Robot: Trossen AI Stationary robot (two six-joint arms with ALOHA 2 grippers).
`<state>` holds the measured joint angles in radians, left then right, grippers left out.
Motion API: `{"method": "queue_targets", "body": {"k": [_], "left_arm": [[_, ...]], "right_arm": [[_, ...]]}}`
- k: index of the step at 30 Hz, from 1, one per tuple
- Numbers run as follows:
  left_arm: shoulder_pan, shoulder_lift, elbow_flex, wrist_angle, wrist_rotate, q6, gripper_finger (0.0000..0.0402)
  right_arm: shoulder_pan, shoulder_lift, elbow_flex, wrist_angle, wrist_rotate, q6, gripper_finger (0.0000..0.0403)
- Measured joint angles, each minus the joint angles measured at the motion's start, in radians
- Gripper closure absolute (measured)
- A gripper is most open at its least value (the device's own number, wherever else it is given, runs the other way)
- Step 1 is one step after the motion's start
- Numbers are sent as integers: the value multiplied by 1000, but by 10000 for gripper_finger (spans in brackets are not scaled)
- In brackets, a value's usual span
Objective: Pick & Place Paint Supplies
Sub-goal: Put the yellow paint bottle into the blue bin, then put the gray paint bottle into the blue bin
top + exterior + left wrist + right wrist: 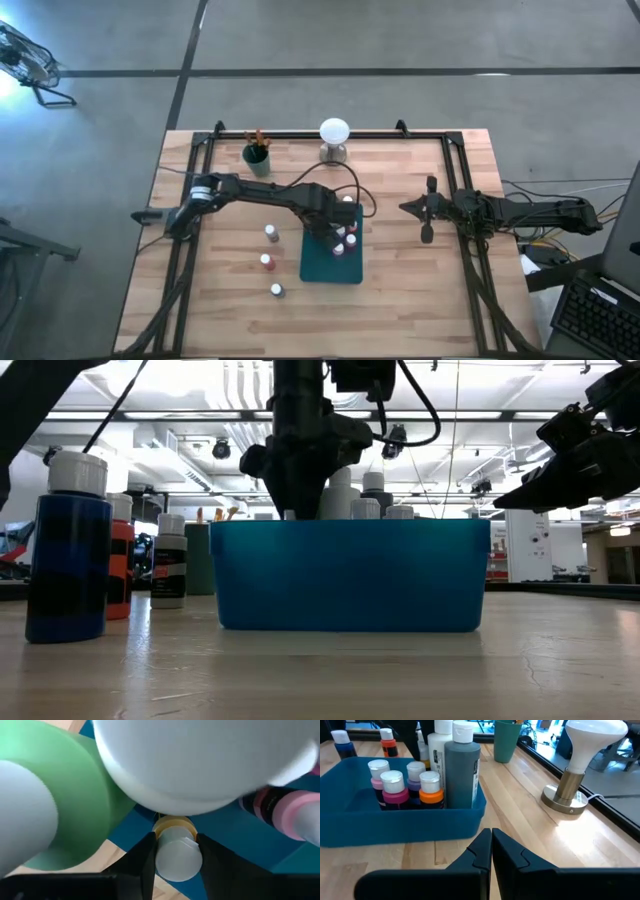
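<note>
Over the teal tray (pixel 318 266) near table (pixel 420 300) centre, left pincer (pixel 176 855) reaches down into the tray's 11 o'clock corner, clamped on a small yellow bottle (pixel 177 851) by its white cap; green bottle (pixel 75 815) and pink bottle (pixel 285 812) crowd beside it. Right pincer (pixel 491 847) hovers at 3 o'clock of the tray, well apart, fingers together, holding nothing. Three loose bottles (pixel 271 233) stand on the table at 9 o'clock of the tray. Green cup with brushes (pixel 257 156) sits at 11 o'clock, lamp (pixel 334 138) at 12 o'clock
</note>
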<state>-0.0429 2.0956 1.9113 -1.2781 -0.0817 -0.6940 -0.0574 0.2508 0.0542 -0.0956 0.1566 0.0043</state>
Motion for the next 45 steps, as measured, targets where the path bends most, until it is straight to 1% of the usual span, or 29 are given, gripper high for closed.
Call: {"method": "queue_targets", "body": {"k": [15, 20, 24, 36, 45], "left_arm": [[3, 0, -19, 17, -2, 1, 278], [3, 0, -18, 20, 4, 5, 234], [3, 0, -17, 23, 5, 5, 220], [10, -3, 3, -16, 3, -26, 216], [10, -5, 53, -55, -11, -30, 216]], "right_arm": [[0, 0, 0, 0, 0, -3, 394], [0, 0, 0, 0, 0, 0, 394], [0, 0, 0, 0, 0, -10, 394], [0, 0, 0, 0, 0, 1, 394], [0, 0, 0, 0, 0, 0, 394]]}}
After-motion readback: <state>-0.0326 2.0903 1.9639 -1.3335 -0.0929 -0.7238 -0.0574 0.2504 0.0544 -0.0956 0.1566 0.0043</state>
